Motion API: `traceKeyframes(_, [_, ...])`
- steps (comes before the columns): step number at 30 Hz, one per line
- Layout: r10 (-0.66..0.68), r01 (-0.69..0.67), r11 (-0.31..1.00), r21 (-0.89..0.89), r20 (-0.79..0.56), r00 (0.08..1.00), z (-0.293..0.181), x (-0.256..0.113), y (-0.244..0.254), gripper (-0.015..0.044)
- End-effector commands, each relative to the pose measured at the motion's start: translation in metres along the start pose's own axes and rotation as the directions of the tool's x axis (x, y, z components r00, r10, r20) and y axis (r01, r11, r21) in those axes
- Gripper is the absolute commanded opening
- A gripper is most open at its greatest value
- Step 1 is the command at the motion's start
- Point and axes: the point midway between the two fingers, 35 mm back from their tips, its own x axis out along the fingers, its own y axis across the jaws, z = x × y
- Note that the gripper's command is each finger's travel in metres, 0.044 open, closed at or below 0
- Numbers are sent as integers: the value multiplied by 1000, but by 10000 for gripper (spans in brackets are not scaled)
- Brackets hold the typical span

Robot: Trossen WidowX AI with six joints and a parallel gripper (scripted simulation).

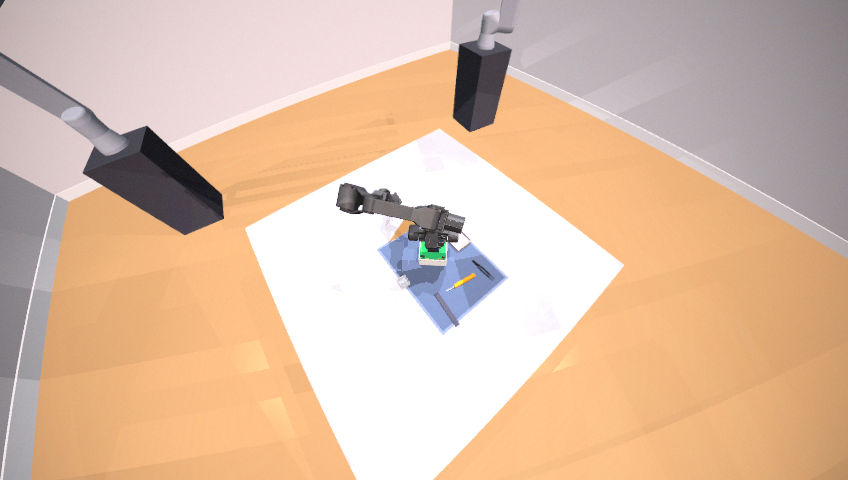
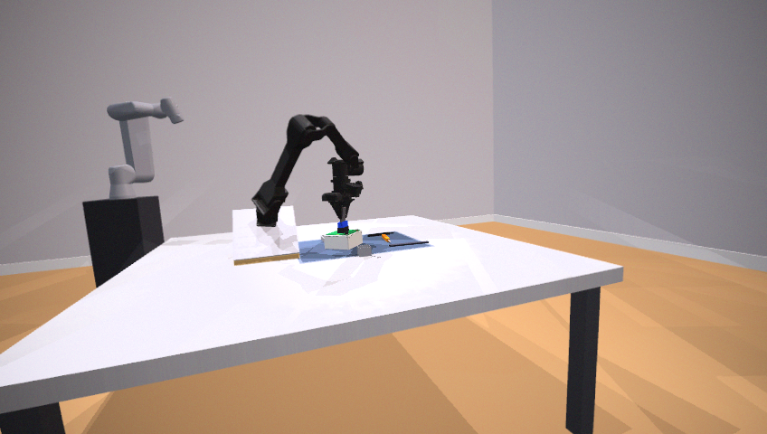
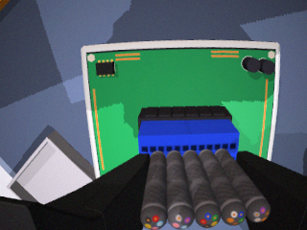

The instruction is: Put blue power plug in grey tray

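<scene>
The blue plug (image 2: 343,224) (image 3: 188,134) is being gripped by the end effector (image 1: 433,245) (image 2: 343,217) (image 3: 194,164), whose fingers are being kept from shutting all the way by it. The plug is being held at the black socket (image 3: 184,113) on the circuit board (image 1: 425,253) (image 2: 332,233) (image 3: 168,86), so the step in hand seems to be the working loose. It cannot be told whether it is being freed yet. Next, small rocking moves are being called for, with a firm grip and only a soft lift, or the board may be dragged up too. The grey tray (image 1: 460,242) (image 3: 58,170) is being left for later, beside the board. In the wrist view, the holes in the plug and the fat dark wires (image 3: 191,177) are being shown; from the top, the plug is being hidden by the arm. The orange tool (image 1: 464,280) (image 2: 385,237), lying near the board, is being shown from the top and from outside, but it cannot be made out in the wrist view.
</scene>
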Motion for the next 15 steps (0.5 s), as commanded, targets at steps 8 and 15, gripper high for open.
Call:
traceKeyframes(8, [-59, 59, 998, 1, 4, 998, 1, -20, 7, 0])
traceKeyframes(15, [-15, 15, 1000, 1, 4, 1000, 1, -21, 3, 0])
